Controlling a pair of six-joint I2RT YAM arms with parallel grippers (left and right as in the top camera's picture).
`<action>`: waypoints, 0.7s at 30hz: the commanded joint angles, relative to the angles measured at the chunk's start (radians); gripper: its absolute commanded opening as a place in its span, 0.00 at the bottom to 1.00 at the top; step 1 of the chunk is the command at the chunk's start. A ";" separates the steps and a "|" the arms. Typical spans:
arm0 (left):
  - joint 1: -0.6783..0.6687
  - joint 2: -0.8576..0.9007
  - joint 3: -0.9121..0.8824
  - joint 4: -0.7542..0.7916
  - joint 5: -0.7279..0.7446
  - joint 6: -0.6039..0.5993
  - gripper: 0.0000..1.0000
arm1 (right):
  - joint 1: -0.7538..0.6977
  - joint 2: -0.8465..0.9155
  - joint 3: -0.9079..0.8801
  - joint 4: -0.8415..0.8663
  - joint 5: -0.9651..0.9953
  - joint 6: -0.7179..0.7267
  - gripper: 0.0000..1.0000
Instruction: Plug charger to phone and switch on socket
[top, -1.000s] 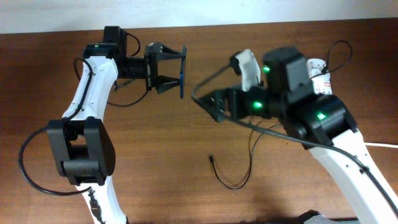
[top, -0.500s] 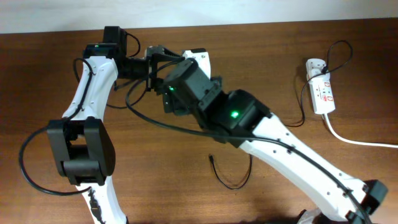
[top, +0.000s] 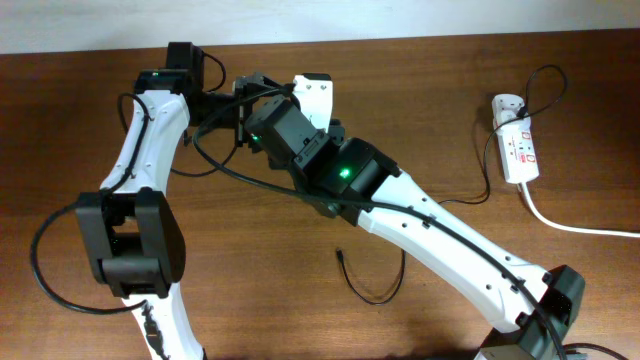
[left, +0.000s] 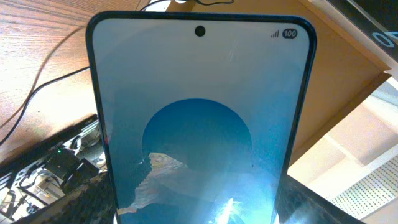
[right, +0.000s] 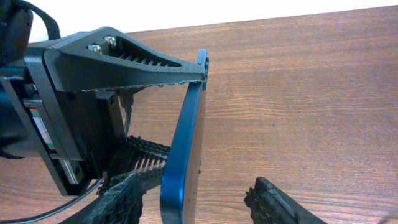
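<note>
Left gripper (right: 183, 118) clamps the phone (left: 199, 124) upright; my right gripper (right: 202, 202), fingers apart, straddles its edge. I judge a handover: next, close gently.

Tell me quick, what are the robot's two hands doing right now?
Left gripper: closed on the phone.
Right gripper: open, holding nothing, one finger on each side of the phone's edge.
</note>
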 joint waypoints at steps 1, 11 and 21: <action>0.008 -0.047 0.011 -0.001 0.060 -0.013 0.79 | 0.003 0.006 0.017 0.015 0.035 0.002 0.55; 0.008 -0.047 0.011 -0.001 0.058 -0.013 0.79 | 0.003 0.043 0.017 0.035 0.045 -0.018 0.46; 0.008 -0.047 0.011 -0.001 0.059 -0.013 0.80 | 0.003 0.043 0.017 0.033 0.041 -0.021 0.35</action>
